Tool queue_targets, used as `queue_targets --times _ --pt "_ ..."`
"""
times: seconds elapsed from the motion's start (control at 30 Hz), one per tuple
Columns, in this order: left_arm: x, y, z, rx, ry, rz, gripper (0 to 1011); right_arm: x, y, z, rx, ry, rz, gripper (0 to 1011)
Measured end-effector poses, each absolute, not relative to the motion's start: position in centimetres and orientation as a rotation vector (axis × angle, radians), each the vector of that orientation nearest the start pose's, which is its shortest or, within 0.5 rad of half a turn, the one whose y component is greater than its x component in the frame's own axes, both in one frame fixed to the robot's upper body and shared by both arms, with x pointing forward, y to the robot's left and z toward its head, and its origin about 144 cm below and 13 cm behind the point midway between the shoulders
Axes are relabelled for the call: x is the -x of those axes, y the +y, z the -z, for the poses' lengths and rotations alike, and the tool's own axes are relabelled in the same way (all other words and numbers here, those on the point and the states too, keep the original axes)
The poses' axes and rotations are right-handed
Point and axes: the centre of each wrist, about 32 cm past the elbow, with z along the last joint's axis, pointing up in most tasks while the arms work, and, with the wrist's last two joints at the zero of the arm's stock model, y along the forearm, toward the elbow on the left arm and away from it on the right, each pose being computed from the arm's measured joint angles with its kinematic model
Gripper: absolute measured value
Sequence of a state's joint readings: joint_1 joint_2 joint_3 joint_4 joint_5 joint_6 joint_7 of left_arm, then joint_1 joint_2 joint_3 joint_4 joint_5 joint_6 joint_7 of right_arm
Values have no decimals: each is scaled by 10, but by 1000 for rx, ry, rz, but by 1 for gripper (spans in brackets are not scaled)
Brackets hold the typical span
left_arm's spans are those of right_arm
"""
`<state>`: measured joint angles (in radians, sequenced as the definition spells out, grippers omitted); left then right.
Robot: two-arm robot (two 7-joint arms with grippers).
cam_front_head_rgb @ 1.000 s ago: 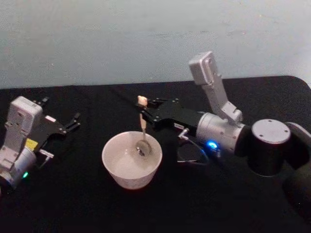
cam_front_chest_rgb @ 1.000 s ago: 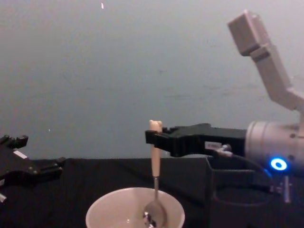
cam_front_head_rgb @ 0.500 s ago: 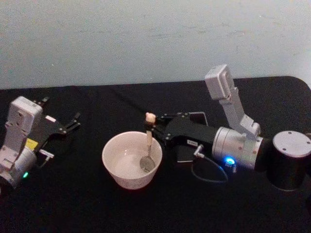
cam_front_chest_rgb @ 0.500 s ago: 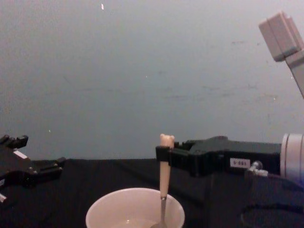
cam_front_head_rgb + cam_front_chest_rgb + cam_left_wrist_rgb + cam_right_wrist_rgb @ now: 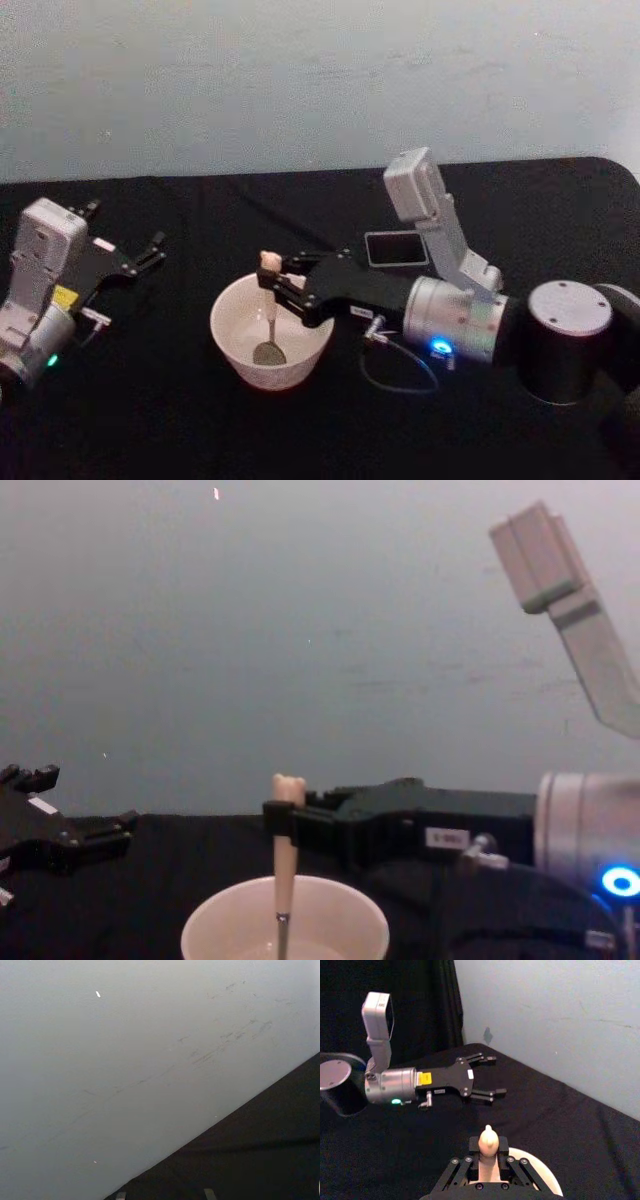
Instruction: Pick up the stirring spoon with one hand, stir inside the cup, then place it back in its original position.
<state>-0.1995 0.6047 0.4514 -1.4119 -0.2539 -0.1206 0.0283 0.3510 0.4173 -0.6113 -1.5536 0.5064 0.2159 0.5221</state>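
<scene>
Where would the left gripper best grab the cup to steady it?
Pinch the cup by its thin rim on the left side, one finger inside, one outside, coming from above. The body looks too wide to span, and the right gripper holds the stirring spoon in over the right side. The left gripper sits open, off to the left.

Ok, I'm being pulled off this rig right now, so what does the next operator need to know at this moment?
Right tool: shut on the stirring spoon, gripping the beige handle just under the bear head, spoon upright.
Left tool: open, holding nothing, parked at the left side of the table.
The cup sits mid-table; the spoon's bowl is down inside it.
Done: spoon picked up and brought into the cup.
Left: finish stirring, lift the spoon out, return it to its place, probably the dark holder behind the right arm.
</scene>
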Motion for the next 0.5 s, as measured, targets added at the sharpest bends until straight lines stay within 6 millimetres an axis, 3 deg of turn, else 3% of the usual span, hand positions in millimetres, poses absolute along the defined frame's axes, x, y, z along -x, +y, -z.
queue_targets --times 0.3,0.5 --pt "-489 310 -1140 -304 -285 -1248 1001 -525 -155 -1198 139 97 573 211" --pt "-489 310 -1140 -304 -285 -1248 1001 -537 -153 -1197 142 94 622 211"
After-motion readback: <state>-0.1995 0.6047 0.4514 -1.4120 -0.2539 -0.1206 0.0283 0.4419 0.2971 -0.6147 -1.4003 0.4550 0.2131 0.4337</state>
